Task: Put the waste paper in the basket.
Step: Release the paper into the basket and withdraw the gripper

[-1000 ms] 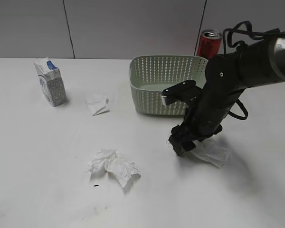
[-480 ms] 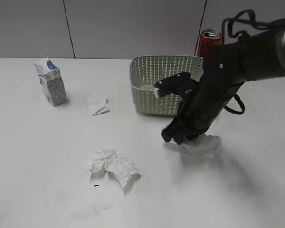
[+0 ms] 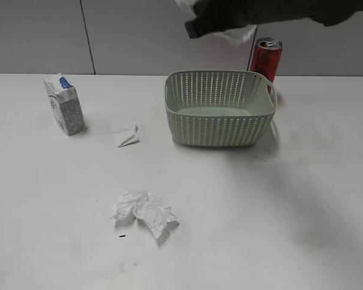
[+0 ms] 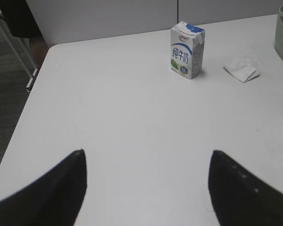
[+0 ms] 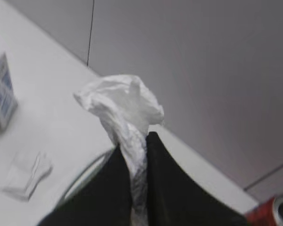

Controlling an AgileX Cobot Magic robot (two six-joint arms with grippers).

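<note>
High at the top edge of the exterior view, the right gripper [image 3: 215, 21] hangs well above the pale green basket [image 3: 219, 107], its jaws pinched on one wad of waste paper [image 5: 127, 117] that sticks out past the tips. The white desk [image 3: 278, 211] below and in front lies open, carrying two more wads, one large [image 3: 143, 211] and one small [image 3: 124, 133], a milk carton [image 3: 64, 104] and a red can [image 3: 266, 57] against a grey wall. Only the left wrist view shows the left gripper [image 4: 146, 188], jaws spread wide over bare desk with the carton far ahead, near the desk's back edge.
</note>
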